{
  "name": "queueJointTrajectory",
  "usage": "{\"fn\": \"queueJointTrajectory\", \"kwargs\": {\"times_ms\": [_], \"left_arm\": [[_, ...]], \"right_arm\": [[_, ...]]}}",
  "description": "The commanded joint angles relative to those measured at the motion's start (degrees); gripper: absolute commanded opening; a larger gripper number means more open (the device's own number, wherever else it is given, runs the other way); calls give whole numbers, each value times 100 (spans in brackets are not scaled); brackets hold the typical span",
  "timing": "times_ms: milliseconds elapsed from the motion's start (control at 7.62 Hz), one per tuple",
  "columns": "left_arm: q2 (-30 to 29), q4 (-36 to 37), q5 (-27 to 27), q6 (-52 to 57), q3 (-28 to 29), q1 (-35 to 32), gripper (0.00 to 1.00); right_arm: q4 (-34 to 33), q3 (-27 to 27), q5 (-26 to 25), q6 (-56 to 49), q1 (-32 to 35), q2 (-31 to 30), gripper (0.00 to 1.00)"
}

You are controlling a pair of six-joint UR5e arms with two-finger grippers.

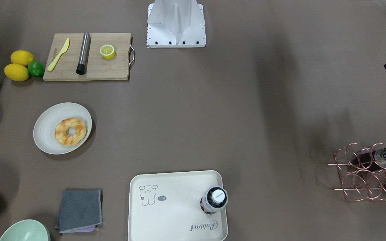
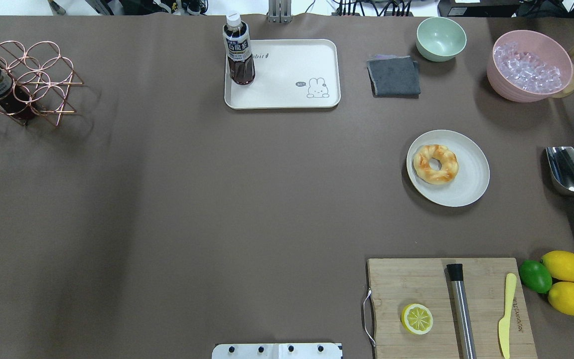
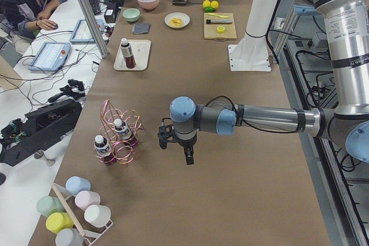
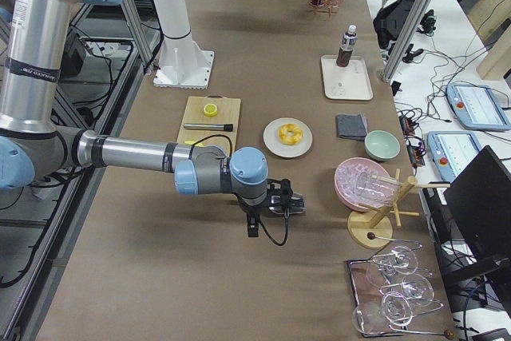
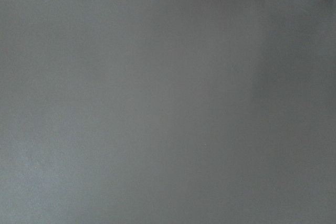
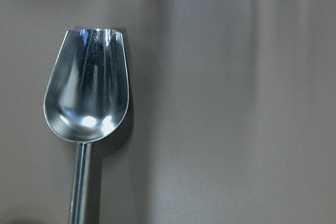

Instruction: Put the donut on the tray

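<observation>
The donut (image 1: 70, 131), a golden twisted ring, lies on a round off-white plate (image 1: 45, 130); it also shows in the overhead view (image 2: 435, 163) and the right-side view (image 4: 289, 133). The cream tray (image 1: 176, 214) with the rabbit drawing lies at the table's far edge (image 2: 287, 75), with a dark drink bottle (image 2: 238, 50) upright on one end. My left gripper (image 3: 176, 142) hovers over bare table near the wine rack. My right gripper (image 4: 283, 201) hovers near the metal scoop (image 6: 86, 87). Both show only in the side views, and both are open.
A cutting board (image 2: 416, 294) holds a halved lemon (image 2: 417, 318), a steel muddler and a yellow knife. Lemons and a lime (image 2: 535, 275) lie beside it. A grey cloth (image 2: 394, 75), a green bowl (image 2: 440, 38), a pink ice bowl (image 2: 528, 65) and a copper bottle rack (image 2: 18, 80) stand around.
</observation>
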Motion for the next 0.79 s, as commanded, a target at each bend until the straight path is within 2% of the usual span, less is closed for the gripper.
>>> {"fn": "queueJointTrajectory", "kwargs": {"times_ms": [0, 263, 394, 657], "left_arm": [[-23, 0, 0, -9, 5, 0, 98], [-32, 0, 0, -9, 5, 0, 98], [-32, 0, 0, -9, 5, 0, 98], [-32, 0, 0, -9, 5, 0, 98]], "right_arm": [[41, -13, 24, -58, 73, -86, 100], [349, -83, 383, -67, 83, -104, 100], [480, -83, 315, -24, 83, -122, 100], [429, -39, -141, 37, 83, -26, 100]]}}
